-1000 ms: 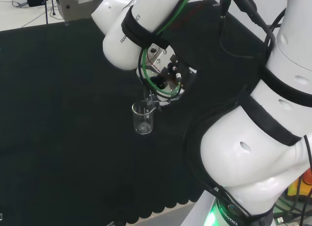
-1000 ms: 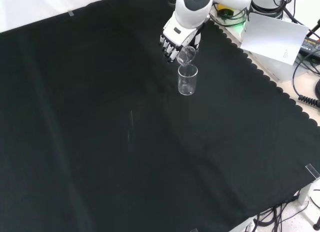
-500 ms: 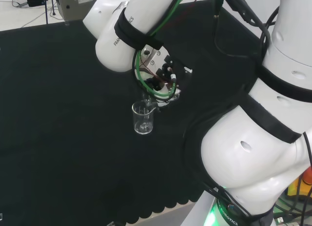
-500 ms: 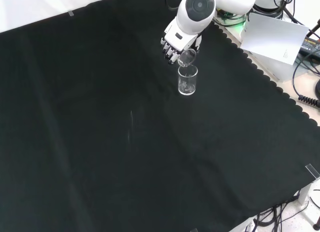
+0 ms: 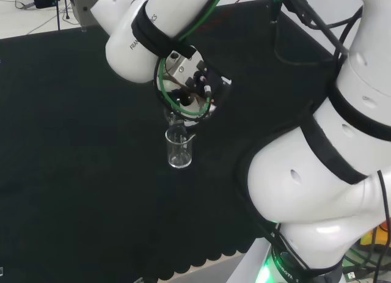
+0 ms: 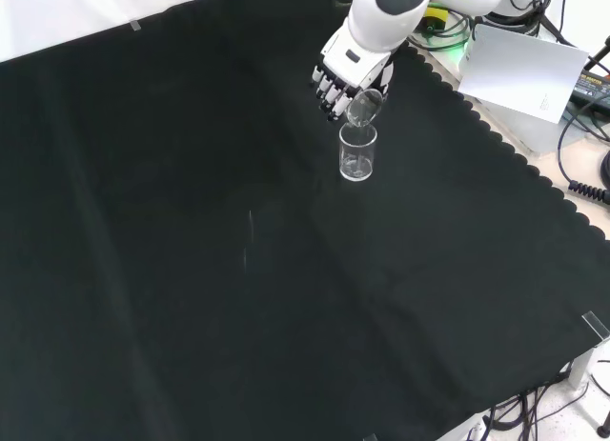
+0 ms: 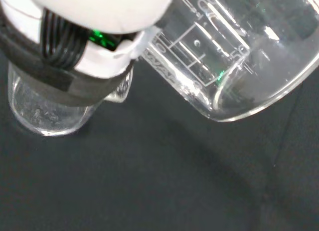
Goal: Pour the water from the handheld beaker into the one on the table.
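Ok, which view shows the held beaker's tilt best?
The front view: the held beaker in the hand tips over the table beaker. The wrist view shows its glass wall close up; in the head view the arm mostly hides it.

A black cloth (image 6: 238, 270) with a scalloped edge is spread over the counter; a white sheet (image 6: 519, 71) is propped beside cables (image 6: 583, 136).

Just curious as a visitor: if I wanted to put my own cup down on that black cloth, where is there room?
Nearly everywhere. In the front view the black cloth lies bare left of and below the standing beaker. It is crowded just above it, where the hand tilts the held beaker over its rim.
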### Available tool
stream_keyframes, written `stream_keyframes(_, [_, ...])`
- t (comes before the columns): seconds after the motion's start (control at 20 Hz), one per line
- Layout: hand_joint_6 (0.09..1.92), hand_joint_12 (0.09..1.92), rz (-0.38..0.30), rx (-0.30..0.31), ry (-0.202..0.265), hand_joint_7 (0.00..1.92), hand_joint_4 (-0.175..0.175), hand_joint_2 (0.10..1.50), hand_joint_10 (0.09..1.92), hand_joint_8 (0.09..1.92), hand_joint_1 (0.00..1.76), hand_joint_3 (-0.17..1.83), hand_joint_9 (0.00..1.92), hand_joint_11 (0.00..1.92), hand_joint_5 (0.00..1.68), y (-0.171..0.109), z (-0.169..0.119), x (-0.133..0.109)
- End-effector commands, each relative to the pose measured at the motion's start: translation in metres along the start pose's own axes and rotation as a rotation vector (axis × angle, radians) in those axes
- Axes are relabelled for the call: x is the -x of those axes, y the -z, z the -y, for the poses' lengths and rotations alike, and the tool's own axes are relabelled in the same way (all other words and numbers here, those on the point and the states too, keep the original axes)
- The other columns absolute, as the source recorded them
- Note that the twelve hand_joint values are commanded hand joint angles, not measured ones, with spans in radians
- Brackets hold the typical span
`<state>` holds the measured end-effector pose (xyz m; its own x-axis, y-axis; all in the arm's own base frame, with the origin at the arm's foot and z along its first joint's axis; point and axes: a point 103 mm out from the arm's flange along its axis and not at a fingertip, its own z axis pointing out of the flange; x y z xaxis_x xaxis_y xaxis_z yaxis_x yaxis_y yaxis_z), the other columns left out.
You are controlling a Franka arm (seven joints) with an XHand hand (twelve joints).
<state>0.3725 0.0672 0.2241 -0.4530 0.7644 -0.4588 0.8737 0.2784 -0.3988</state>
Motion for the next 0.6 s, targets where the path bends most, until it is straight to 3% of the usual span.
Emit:
stream_keyframes(0.05, [0.33, 0.5, 0.088, -0.131, -0.034, 1.79, 0.012, 0.73, 0.09, 0.09, 1.18, 0.45, 1.83, 1.56, 1.41, -0.0354, -0.001, 0.003])
stream_keyframes(0.6, [0.34, 0.49, 0.108, -0.137, -0.028, 1.79, 0.014, 0.73, 0.09, 0.09, 1.18, 0.45, 1.83, 1.56, 1.41, -0.0407, -0.0021, 0.0058])
